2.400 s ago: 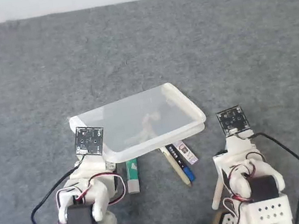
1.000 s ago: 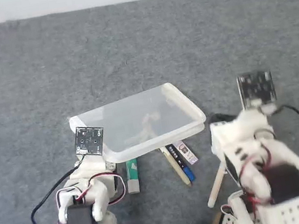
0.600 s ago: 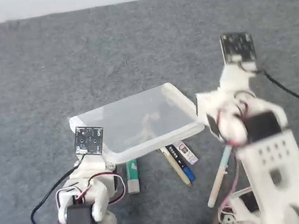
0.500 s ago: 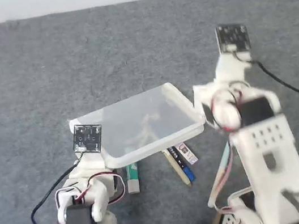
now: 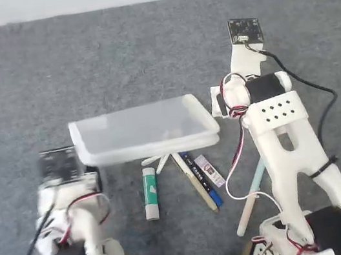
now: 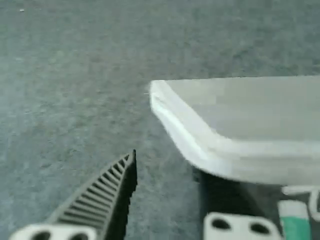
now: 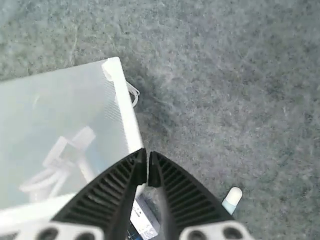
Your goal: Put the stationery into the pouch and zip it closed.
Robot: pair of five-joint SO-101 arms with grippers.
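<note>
The translucent pouch lies flat in the middle of the grey surface. In the high view a glue stick and some pens lie outside it at its 6 o'clock, and a pale pen lies at 5 o'clock. The right pincer is clenched on nothing, its tips at the pouch's 3 o'clock edge. The left pincer is released, its fingers spread at the pouch's 8 o'clock corner
</note>
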